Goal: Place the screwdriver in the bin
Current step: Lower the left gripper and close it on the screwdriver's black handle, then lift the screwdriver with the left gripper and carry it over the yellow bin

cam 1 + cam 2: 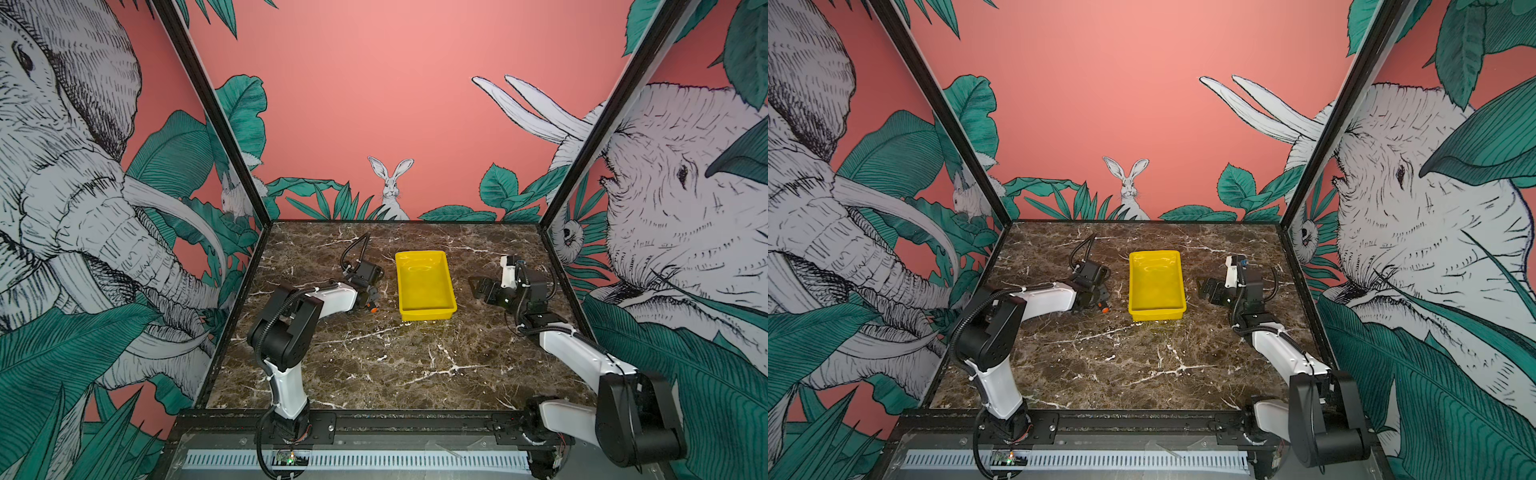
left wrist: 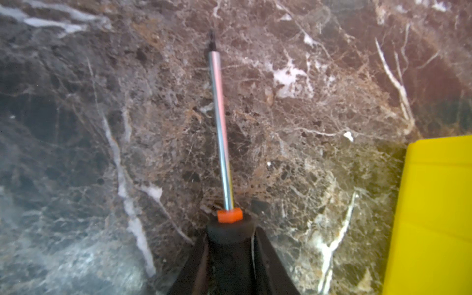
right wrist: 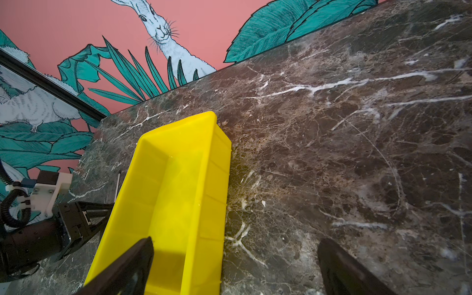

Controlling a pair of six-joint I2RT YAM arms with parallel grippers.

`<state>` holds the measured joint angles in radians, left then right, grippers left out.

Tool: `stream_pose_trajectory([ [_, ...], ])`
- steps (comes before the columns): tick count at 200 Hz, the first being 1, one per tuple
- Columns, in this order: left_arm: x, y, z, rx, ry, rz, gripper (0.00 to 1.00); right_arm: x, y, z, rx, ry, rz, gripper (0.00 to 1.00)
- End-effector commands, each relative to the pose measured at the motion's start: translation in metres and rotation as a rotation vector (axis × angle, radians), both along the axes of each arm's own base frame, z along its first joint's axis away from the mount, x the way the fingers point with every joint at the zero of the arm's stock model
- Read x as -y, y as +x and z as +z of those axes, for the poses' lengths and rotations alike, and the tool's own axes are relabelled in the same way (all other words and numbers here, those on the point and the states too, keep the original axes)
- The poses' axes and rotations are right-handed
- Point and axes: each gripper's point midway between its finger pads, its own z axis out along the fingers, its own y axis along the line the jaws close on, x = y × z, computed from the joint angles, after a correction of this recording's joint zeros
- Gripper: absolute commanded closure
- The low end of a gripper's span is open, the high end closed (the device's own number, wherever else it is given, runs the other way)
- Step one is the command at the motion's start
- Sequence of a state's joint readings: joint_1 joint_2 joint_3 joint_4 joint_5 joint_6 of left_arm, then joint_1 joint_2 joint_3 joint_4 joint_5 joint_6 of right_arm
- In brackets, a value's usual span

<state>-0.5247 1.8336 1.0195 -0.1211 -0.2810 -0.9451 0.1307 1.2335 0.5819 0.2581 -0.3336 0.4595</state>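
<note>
We log brown marble tabletop (image 1: 374,365), mural walls (image 1: 415,104). Our left claw (image 2: 229,235) clamps screwdriver (image 2: 221,122), bin (image 2: 434,204) just beside; right claw (image 3: 236,244) gapes.

Both top views look down from the near edge over the whole table (image 1: 374,374); wrist cameras sit close, sharing the bin (image 3: 178,178).

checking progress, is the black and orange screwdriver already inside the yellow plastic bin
No, the black-handled orange-banded screwdriver is outside the shallow yellow plastic bin, its handle clamped in the left gripper.

Coral jungle-mural walls (image 1: 395,104) around dark veined marble tabletop (image 1: 374,365)
</note>
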Motion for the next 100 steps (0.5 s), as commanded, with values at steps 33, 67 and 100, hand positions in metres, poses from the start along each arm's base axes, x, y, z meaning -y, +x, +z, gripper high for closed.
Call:
stream_pose_trajectory([
  [33, -0.015, -0.008, 0.003, -0.021, 0.061, 0.020, 0.83, -0.002, 0.007, 0.014, 0.055, 0.010, 0.004, 0.00],
  [67, -0.017, -0.008, 0.019, 0.012, 0.062, 0.007, 0.83, -0.004, 0.009, 0.013, 0.054, 0.018, 0.005, 0.01],
  [100, -0.021, -0.009, 0.034, 0.041, 0.080, -0.002, 0.90, -0.006, 0.011, 0.013, 0.052, 0.031, 0.012, 0.00],
])
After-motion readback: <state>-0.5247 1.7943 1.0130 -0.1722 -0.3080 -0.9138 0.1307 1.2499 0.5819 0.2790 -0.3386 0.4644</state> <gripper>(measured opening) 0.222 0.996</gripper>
